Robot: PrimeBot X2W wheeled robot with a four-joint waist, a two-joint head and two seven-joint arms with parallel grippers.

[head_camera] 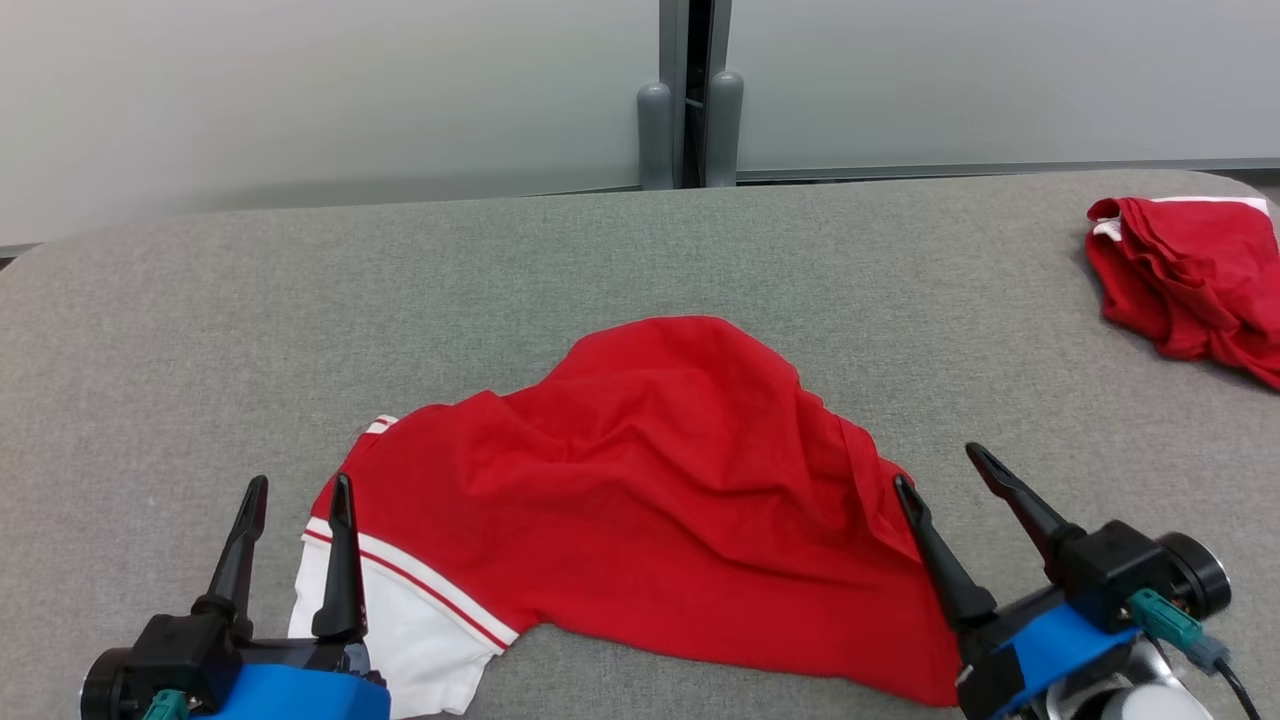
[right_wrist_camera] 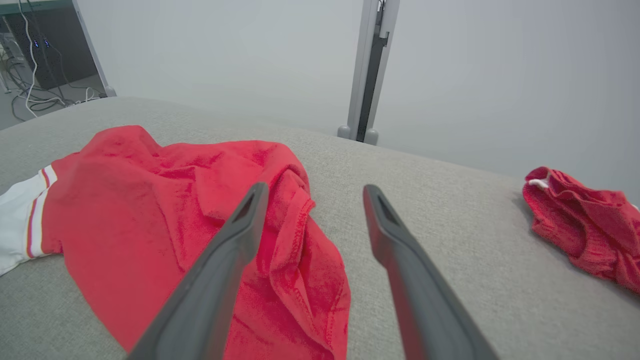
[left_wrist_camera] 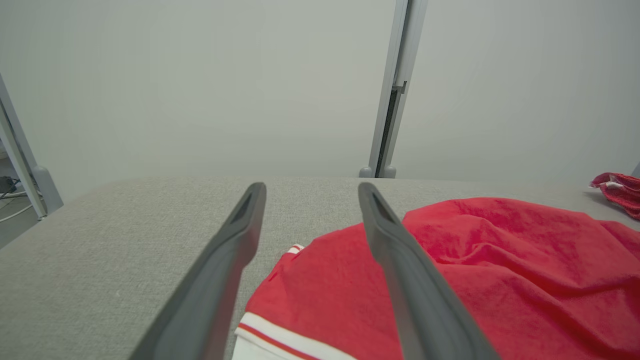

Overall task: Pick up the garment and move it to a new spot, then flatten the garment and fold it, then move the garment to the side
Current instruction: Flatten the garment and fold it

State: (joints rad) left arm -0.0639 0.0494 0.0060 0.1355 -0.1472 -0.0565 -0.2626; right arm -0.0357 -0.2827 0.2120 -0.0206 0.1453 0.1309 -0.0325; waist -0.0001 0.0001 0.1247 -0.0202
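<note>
A red garment with a white, red-striped band at its near left end lies rumpled in the middle of the grey padded table. My left gripper stands open at the garment's near left edge, one finger over the white band, nothing between its fingers. At the garment's near right edge my right gripper is open, its left finger over the cloth's rim. The left wrist view shows the garment to the right of the open left gripper. In the right wrist view the garment lies left of the open right gripper.
A second red garment with white trim lies bunched at the table's far right corner, also seen as a red heap in the right wrist view. A grey post stands behind the table's far edge against a pale wall.
</note>
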